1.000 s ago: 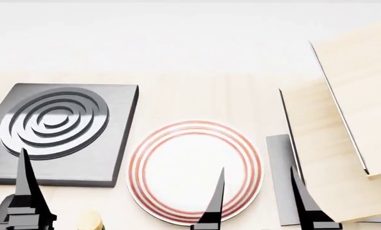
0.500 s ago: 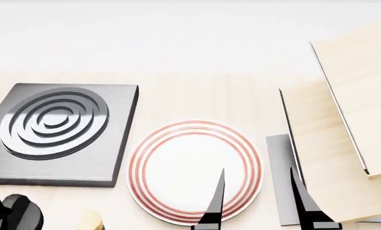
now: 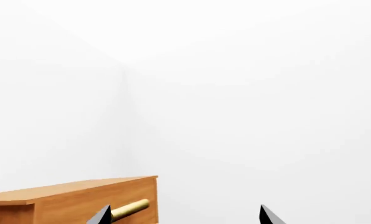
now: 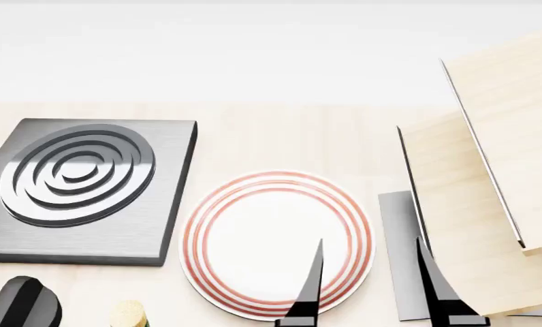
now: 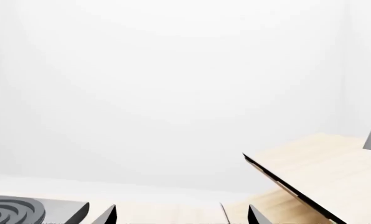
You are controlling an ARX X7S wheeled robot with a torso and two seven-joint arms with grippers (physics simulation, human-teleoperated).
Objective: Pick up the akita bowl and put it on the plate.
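Observation:
The plate [image 4: 276, 242], white with thin red rings, lies flat on the light wood counter in the middle of the head view. The akita bowl is out of view in every frame. My right gripper [image 4: 376, 289] hangs open at the plate's near right edge; one dark finger [image 4: 309, 289] overlaps the plate's rim and the other [image 4: 439, 289] sits off to the right. In the right wrist view the right gripper [image 5: 182, 217] holds nothing. My left gripper [image 3: 185, 218] is open and empty, facing a white wall. No part of the left arm [image 4: 26, 303] shows in the head view.
A square grey stove burner [image 4: 75, 187] with concentric rings sits left of the plate. Tilted light wood panels [image 4: 489, 170] and a grey slab [image 4: 398, 252] stand at the right. A wooden cabinet [image 3: 79, 200] with a brass handle [image 3: 129, 209] shows near the left gripper.
The left gripper's upright finger has dropped out of the head view's lower left, leaving the rounded black stove knob in view. The right gripper's fingers shifted slightly right.

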